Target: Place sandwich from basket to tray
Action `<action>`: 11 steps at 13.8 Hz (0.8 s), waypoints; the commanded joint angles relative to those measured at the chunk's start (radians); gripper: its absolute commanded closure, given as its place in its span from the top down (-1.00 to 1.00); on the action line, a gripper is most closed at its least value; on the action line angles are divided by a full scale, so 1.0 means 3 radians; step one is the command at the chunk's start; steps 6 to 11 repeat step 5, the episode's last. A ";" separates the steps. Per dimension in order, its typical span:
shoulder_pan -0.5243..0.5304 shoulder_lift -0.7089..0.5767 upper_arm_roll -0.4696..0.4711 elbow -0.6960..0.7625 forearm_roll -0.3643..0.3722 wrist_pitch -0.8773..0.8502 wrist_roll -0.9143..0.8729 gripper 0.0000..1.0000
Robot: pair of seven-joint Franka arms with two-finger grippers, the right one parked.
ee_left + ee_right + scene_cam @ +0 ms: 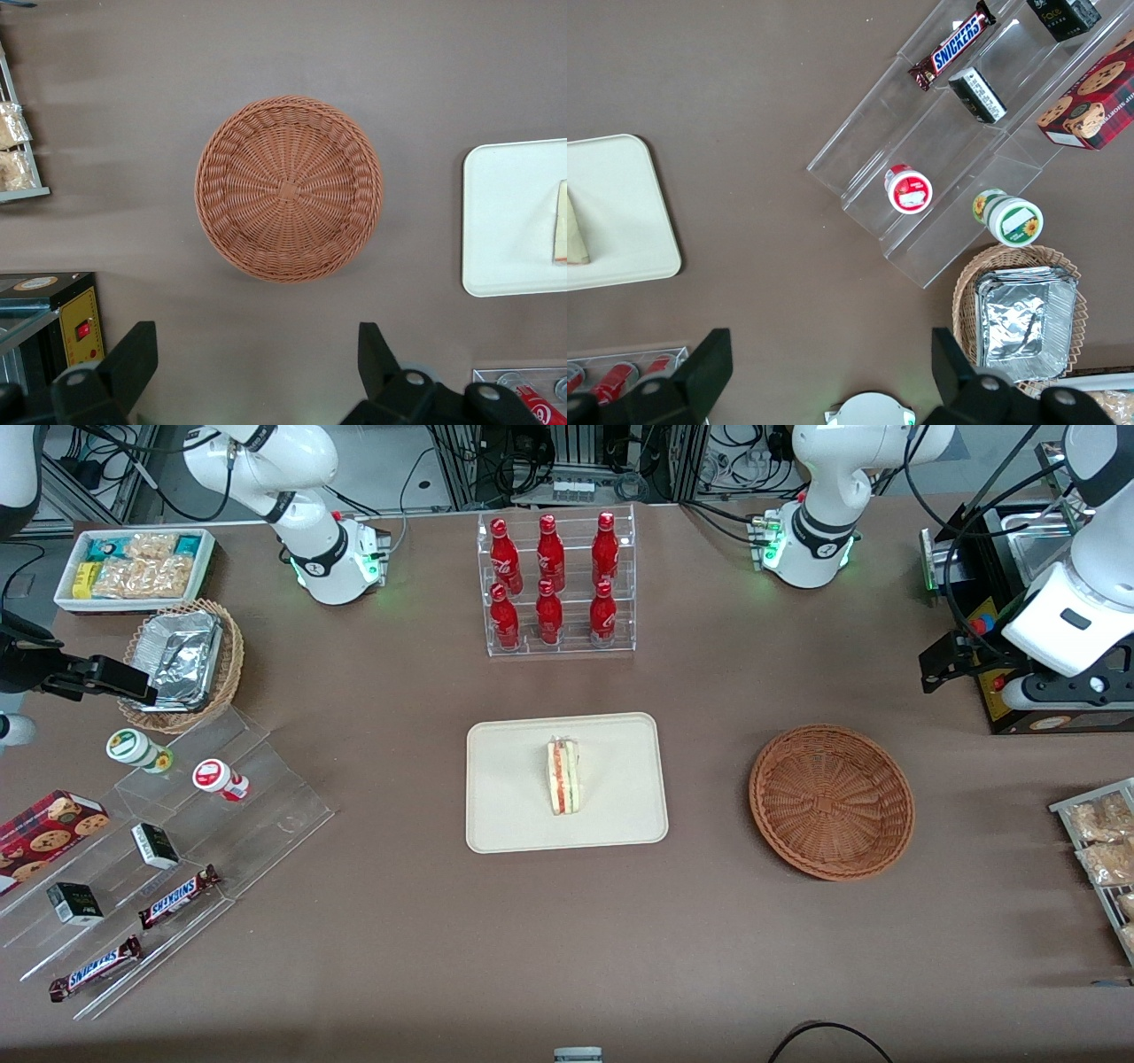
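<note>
Triangular white-bread sandwich (563,776), red and green filling edge visible, lies on tray (514,815). Gripper (257,372), spread wide, hangs high beside empty wicker basket (289,189).

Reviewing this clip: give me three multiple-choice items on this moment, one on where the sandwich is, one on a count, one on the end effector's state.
1. The sandwich lies:
A. in the basket
B. on the tray
C. on the bare table

2. Red bottles in the clear rack:
A. four
B. six
C. eight

3. The end effector, high above the table beside the basket, is:
A. open and empty
B. shut on the sandwich
C. shut on the basket rim

Key: 1 B, it rests on the tray while the basket is empty. 2 B, the red bottles stand in two rows of three. 3 A, its fingers stand apart with nothing between.
</note>
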 commanded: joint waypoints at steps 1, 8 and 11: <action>-0.0049 -0.0080 0.0175 -0.0036 -0.0084 0.0005 0.0129 1.00; -0.0049 -0.0070 0.0211 0.0035 -0.0079 -0.0031 0.0202 1.00; -0.0049 -0.0070 0.0211 0.0035 -0.0079 -0.0031 0.0202 1.00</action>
